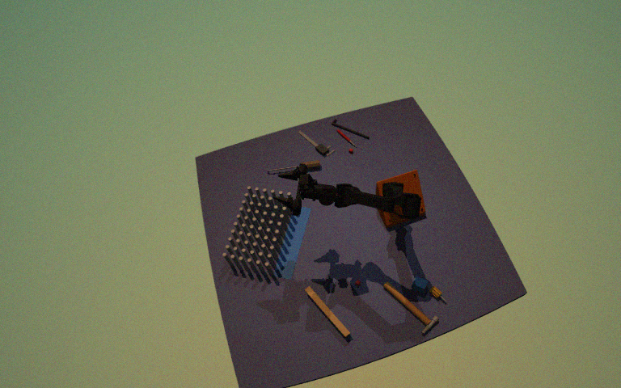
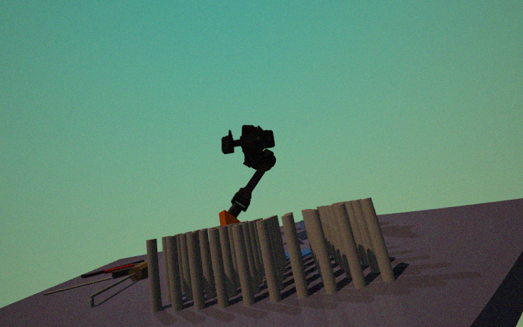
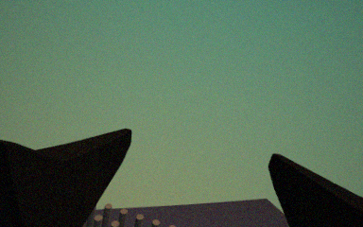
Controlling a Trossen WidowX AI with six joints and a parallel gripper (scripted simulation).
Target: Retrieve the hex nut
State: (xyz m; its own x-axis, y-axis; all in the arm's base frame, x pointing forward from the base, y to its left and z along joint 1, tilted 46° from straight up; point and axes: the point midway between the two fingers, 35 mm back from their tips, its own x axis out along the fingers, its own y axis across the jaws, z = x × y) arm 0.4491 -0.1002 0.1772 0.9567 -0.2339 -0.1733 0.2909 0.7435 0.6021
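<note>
My gripper is open and empty, high above the table, near the back right corner of the spacer field in the top view. The standing metal spacers are upright in rows. The blue taped strip runs along their side facing the arm base; my hand covers its upper end. The hooked tool's wooden handle lies beyond the field, partly behind my hand in the top view. Its thin rod ends in a bent tip. The nut cannot be made out in any view.
A caliper, a red pen-like tool, a black angled bar and a red ball lie at the top. A wooden bar, a hammer, a yellow-handled screwdriver and a blue block lie at the bottom.
</note>
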